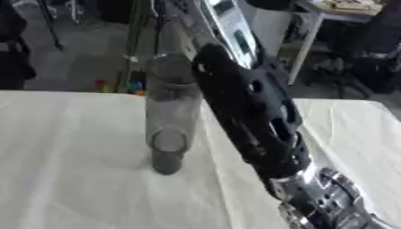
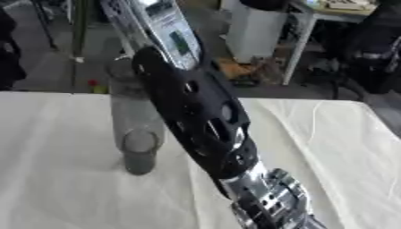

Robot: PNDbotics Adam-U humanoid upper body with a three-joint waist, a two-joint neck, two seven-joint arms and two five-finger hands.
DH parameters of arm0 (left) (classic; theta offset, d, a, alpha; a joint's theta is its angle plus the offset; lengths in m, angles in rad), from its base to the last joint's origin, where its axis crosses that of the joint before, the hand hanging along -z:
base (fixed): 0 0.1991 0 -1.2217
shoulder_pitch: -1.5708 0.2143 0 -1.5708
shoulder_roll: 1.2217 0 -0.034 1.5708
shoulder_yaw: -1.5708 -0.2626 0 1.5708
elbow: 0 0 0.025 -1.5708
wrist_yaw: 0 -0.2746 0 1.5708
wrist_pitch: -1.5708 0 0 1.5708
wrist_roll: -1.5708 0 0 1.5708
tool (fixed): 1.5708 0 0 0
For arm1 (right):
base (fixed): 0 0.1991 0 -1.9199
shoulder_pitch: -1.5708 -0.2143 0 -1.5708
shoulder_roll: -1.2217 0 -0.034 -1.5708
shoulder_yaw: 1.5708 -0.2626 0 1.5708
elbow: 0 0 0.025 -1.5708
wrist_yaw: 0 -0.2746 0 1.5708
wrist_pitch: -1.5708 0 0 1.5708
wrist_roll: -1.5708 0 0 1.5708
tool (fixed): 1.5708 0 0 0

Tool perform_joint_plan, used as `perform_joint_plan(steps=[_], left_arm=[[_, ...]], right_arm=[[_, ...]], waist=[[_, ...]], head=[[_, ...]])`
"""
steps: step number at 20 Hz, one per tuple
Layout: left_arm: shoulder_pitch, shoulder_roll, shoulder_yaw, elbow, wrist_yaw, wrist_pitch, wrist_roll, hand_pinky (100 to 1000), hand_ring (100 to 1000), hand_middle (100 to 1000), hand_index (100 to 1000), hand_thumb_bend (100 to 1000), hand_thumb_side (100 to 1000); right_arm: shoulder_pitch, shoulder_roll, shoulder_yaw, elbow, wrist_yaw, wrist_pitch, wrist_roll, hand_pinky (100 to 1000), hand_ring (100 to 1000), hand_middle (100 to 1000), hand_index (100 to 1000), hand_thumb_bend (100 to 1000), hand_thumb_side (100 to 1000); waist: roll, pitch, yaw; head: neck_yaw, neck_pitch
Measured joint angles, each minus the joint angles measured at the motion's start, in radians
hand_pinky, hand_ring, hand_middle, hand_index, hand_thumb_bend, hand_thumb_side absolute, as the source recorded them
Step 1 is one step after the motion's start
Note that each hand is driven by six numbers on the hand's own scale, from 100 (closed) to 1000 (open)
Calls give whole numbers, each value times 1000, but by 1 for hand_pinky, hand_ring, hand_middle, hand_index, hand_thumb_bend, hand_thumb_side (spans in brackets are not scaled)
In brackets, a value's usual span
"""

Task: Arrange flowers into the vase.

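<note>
1. One clear vase (image 1: 171, 114) stands left of centre on the white table (image 1: 70, 179) — nothing visible inside.
2. One arm (image 1: 254, 112) crosses diagonally, lower right to top — its fingers unseen, can't tell.

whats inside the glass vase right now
Nothing shows inside the clear vase: no flowers or stems through the glass. The robot's right arm crosses beside it, covering its right edge. Neither hand is in view.
</note>
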Motion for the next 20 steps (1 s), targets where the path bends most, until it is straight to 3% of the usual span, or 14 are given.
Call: perform_joint_plan(steps=[7,20], left_arm=[[0,-8,0,0,-2,-1,-1,852,799,865,914,100,849],[1,-9,-4,0,-11,-5,-5,853,799,865,914,100,847]], right_arm=[[15,-19,10,-10,-16,-88,76,225,100,100,1000,100,100],[29,-64,37,9,-11,-103,155,229,100,100,1000,100,100]], waist=[[9,4,1],[20,11,-14]], head=[[-5,-15],[-12,-24]])
